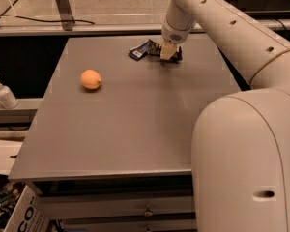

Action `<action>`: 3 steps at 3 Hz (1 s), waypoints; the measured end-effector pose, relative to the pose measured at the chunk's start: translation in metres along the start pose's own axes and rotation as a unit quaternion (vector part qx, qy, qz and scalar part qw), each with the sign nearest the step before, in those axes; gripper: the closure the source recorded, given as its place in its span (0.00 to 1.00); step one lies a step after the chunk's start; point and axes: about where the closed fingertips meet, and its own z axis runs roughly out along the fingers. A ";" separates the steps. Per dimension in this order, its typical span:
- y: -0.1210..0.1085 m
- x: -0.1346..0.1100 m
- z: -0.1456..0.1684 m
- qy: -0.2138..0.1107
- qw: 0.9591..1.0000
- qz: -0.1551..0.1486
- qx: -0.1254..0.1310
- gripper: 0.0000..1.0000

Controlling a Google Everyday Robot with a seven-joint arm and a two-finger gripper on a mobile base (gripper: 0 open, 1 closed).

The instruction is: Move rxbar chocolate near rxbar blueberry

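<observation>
The rxbar blueberry is a short navy wrapper with a white patch at its left end, lying near the far edge of the grey table. Right beside it, the rxbar chocolate is a dark wrapper mostly hidden under my gripper; only its two ends show. My gripper is down on the table over the chocolate bar, just right of the blueberry bar. The two bars lie close together, and I cannot tell if they touch.
An orange sits on the left part of the table. A soap pump bottle stands on a ledge off the table's left side. My arm's large white body fills the lower right.
</observation>
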 end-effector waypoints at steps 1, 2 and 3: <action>0.000 0.001 0.002 0.000 1.000 0.003 -0.002 0.36; 0.001 0.003 0.005 0.001 1.000 0.005 -0.005 0.12; 0.002 0.003 0.007 0.001 1.000 0.005 -0.008 0.00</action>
